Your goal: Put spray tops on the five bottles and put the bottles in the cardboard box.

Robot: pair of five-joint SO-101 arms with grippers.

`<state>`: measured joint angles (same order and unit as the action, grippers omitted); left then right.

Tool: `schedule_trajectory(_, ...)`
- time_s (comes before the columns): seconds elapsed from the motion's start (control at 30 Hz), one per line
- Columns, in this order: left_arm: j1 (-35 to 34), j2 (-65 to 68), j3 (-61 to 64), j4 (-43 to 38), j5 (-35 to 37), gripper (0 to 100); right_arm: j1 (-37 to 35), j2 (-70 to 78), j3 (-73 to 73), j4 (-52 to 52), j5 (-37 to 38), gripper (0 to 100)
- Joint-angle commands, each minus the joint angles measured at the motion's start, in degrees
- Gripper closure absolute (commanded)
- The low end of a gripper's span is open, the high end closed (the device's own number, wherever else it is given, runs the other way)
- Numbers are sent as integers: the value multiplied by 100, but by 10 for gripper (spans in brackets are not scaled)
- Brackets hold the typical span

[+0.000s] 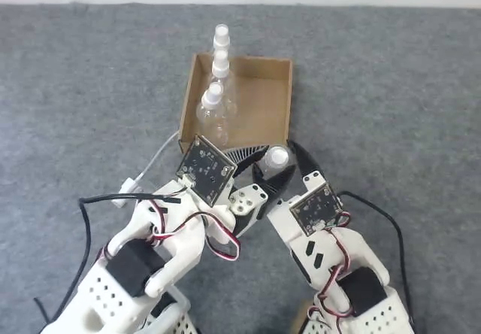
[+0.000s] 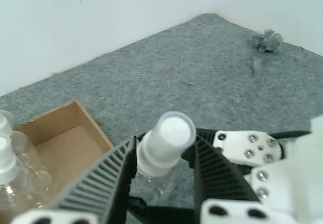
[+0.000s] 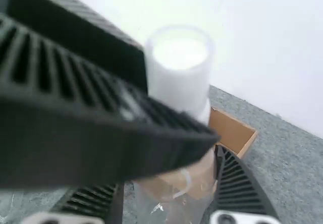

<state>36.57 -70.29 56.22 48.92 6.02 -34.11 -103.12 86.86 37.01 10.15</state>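
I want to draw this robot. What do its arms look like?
The left arm and right arm are white plastic with black motors. The left gripper and right gripper are black and ribbed. A square circuit board sits on each wrist. Red, white and black wires loop along them.

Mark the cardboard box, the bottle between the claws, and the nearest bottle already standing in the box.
cardboard box (image 1: 263,108): high view, bare inner floor.
held bottle (image 2: 174,130): left wrist view, white cap.
nearest boxed bottle (image 1: 213,122): high view, clear body.
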Motion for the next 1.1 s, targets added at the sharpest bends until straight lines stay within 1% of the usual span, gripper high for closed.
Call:
schedule_trajectory(0.0,-220,-79,-532,9,-35,841,-57,-84,-97,-136,79,854)
schedule_trajectory(0.1,-387,-79,-673,18,-18,841,-57,-75,-97,-136,79,854)
schedule_trajectory(0.27,-343,-26,-585,-35,-9,844,-57,-75,-97,-136,79,854)
schedule_trajectory(0.47,0,-26,-171,-484,-35,846,-57,-75,-88,-136,79,854)
schedule_trajectory(0.63,18,-26,-101,-554,-44,896,-40,-75,-88,-127,79,854)
schedule_trajectory(0.77,53,-26,40,-571,-26,915,-40,-75,-88,-127,97,854)
schedule_trajectory(0.9,53,-44,31,-545,-44,912,-57,-75,-18,-127,105,854)
schedule_trajectory(1.07,53,-26,48,-536,-44,847,-57,-75,-9,-127,114,854)
